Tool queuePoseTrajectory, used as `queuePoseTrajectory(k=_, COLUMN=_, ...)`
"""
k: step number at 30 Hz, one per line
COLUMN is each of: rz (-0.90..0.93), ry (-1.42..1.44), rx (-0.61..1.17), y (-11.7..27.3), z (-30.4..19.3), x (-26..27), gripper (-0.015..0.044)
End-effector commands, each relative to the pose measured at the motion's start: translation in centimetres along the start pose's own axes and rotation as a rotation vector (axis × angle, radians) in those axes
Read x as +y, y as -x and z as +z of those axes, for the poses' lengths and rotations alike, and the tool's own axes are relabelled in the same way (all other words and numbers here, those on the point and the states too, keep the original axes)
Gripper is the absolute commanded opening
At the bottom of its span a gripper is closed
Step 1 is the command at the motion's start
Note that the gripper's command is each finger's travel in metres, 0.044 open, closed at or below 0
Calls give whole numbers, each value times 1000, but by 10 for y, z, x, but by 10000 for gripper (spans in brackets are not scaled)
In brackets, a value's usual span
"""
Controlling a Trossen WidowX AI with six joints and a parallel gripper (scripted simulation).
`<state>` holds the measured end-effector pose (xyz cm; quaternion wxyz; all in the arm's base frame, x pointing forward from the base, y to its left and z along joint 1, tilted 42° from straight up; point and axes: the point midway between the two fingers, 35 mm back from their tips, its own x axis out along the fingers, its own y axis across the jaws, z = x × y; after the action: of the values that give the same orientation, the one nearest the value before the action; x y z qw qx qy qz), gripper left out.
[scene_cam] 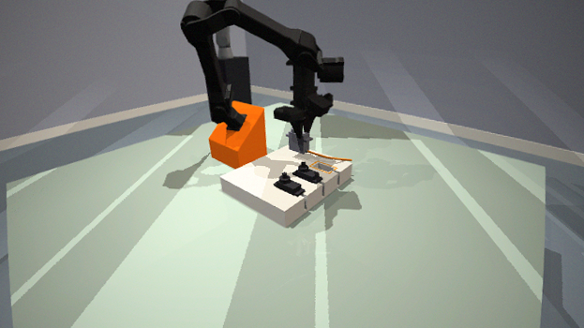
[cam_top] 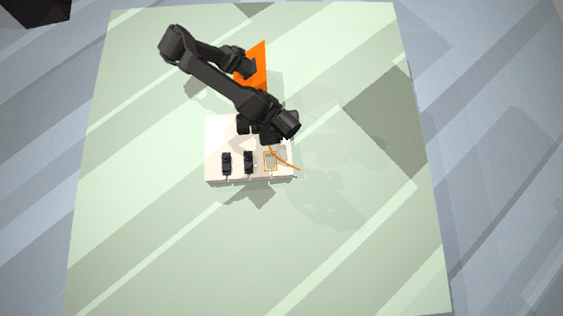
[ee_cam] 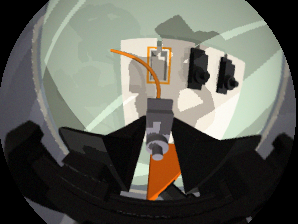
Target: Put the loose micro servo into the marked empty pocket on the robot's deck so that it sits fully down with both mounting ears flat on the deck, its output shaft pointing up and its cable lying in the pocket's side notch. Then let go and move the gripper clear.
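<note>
My gripper [scene_cam: 303, 134] [ee_cam: 158, 119] is shut on the grey loose micro servo [scene_cam: 299, 144] [ee_cam: 160, 107]. The servo is upright, low over the deck [cam_top: 212, 139] [scene_cam: 247, 185] [ee_cam: 217, 117]; whether it touches is unclear. Its output shaft [ee_cam: 157, 150] points up toward the wrist camera. Its orange cable [scene_cam: 329, 157] [ee_cam: 131, 55] curves past the marked pocket, to its left in the wrist view. The orange-outlined empty pocket [cam_top: 270, 160] [scene_cam: 324, 168] [ee_cam: 158, 70] lies ahead of the servo in the wrist view, its notch at the far edge. In the top view the arm hides the servo body.
Two black servos sit in the deck beside the pocket, the nearer one [cam_top: 248, 161] [scene_cam: 307, 172] [ee_cam: 198, 69] and the farther one [cam_top: 226, 163] [scene_cam: 290, 185] [ee_cam: 226, 76]. An orange block [cam_top: 260, 57] [scene_cam: 251, 135] [ee_cam: 164, 170] stands behind the deck, at the arm's base.
</note>
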<state>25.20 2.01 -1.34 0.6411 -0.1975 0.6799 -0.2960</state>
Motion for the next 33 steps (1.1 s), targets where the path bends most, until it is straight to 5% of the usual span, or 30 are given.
queuePoseTrajectory(k=1, rz=1, ry=-2, rx=-8, y=2, z=21, x=0, gripper=0)
queuePoseTrajectory(k=18, rz=0, ry=-5, rx=-11, y=3, z=86, x=-1, gripper=0)
queuePoseTrajectory(k=33, rz=0, ry=-5, rx=-11, y=-10, z=90, x=-1, gripper=0)
